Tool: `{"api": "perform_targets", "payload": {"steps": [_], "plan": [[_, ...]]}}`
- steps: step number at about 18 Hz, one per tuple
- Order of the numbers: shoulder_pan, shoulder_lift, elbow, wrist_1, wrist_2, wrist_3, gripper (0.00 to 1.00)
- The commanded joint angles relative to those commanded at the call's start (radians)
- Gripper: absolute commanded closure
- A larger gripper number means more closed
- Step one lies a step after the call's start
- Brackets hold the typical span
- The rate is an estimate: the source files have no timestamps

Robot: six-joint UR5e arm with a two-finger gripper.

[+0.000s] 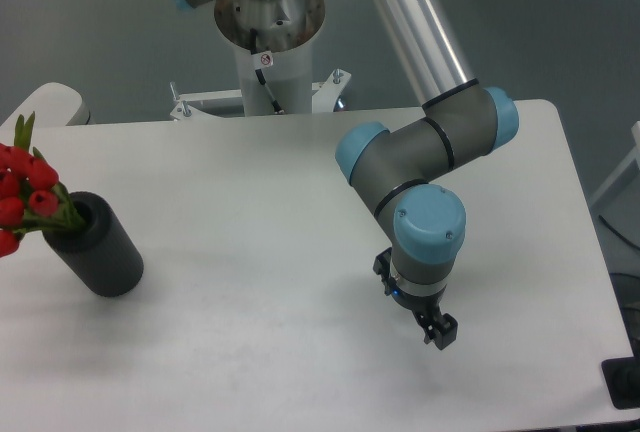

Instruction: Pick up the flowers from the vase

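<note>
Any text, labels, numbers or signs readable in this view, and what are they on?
No readable words or numbers.
Round red-ringed sticker on the robot base column: a prohibition-type sign, too small to make out.
The vase, flowers, claw and table show no markings.

the vase is set on the surface near its left edge, tilted in this view. the flowers are held in its top hole, leaning out to the left past the frame edge. the gripper is positioned well apart to the right, nearer the front, about a hand's width above the surface. the arm's base is mounted behind the surface's back edge.
</note>
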Motion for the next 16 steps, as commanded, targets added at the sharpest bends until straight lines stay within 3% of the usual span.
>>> {"api": "perform_targets", "payload": {"steps": [16], "plan": [[0.000, 0.024, -0.015, -0.011, -0.061, -0.003, 0.00]]}}
